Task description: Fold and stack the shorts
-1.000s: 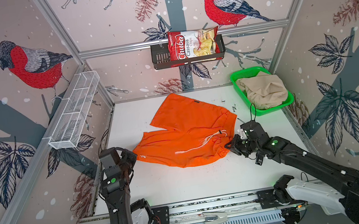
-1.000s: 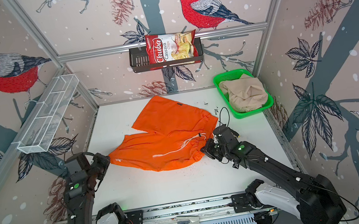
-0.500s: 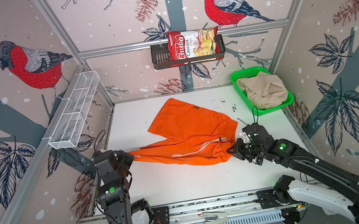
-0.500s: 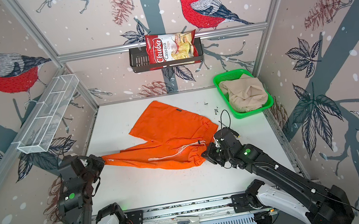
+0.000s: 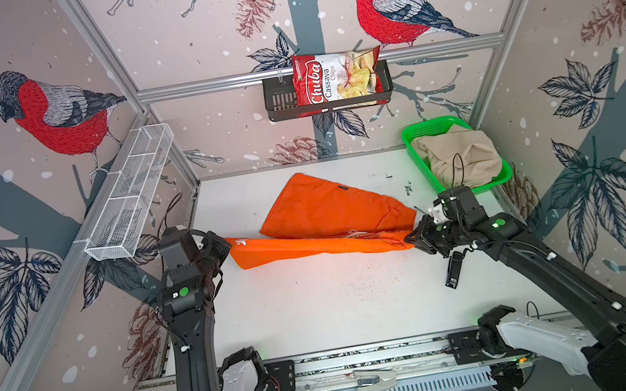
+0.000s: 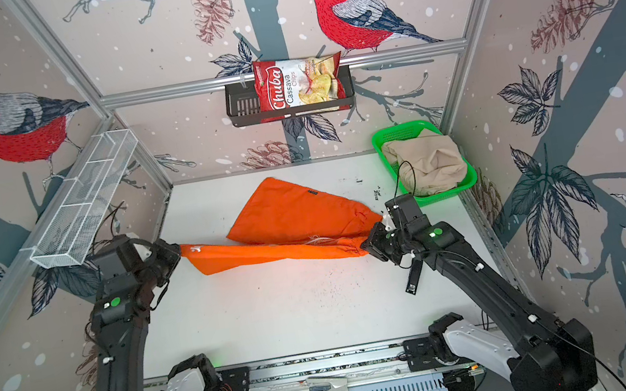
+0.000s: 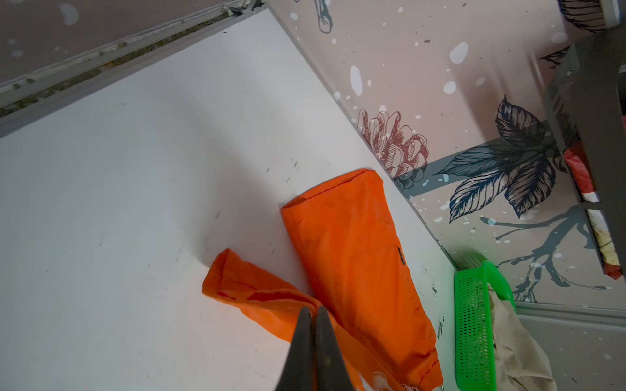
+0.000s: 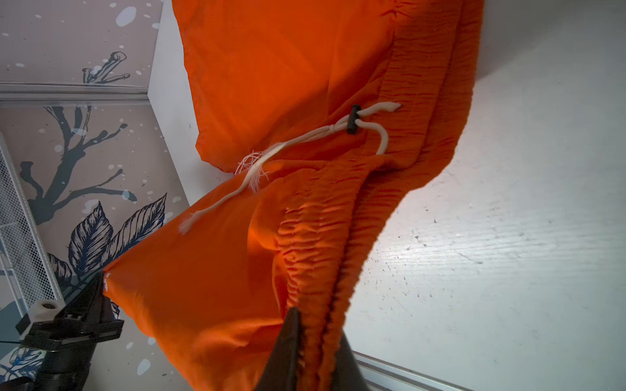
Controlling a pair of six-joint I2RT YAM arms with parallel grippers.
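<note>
Spanning left-to-right: orange shorts (image 5: 310, 247) | left gripper (image 5: 226, 246) clamps leg end | right gripper (image 5: 410, 237) clamps waistband end

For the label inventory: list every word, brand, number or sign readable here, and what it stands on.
"Chuba": white script on the red chip bag in the black wall basket.
"Cassava Chips": same bag, beside the brand.
The green mark at the bag's top corner: too small to read.
On the orange shorts, the dark tag and the white logo: too small to read.
</note>
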